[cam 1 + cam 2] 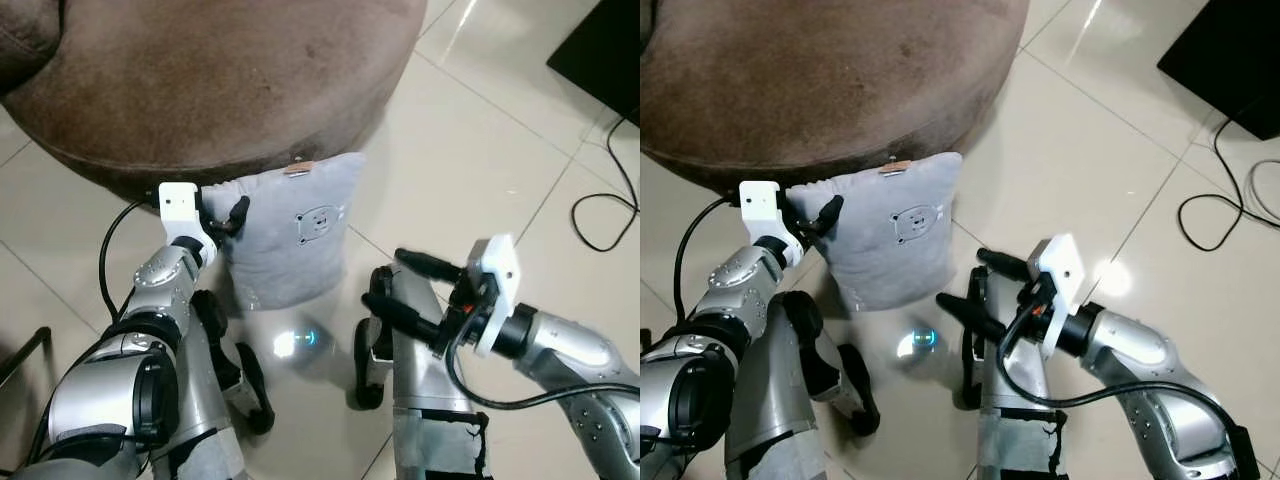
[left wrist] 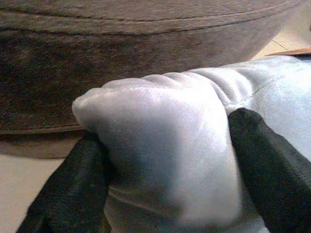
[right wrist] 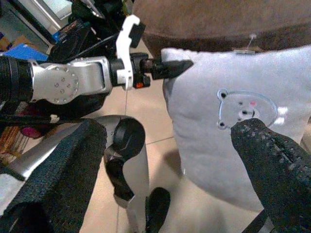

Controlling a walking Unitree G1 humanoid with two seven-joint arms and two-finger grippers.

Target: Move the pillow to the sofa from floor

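Brown sofa (image 1: 210, 80) spans 9 to 1 o'clock, curved base over pale tile floor (image 1: 480, 150). Grey pillow (image 1: 290, 235) stands upright on the floor at centre, top edge against the sofa base. Left gripper (image 1: 228, 218) at 9 o'clock of the pillow, fingers pinched on its upper corner. Right gripper (image 1: 400, 290) at 4 o'clock, fingers spread wide, holding nothing. Black cable (image 1: 605, 200) at 3 o'clock.

We see a glossy beige tiled floor (image 1: 480, 150). A grey pillow (image 1: 290, 235) stands upright on it against a brown sofa (image 1: 220, 80); a black cable (image 1: 605, 200) lies nearby.
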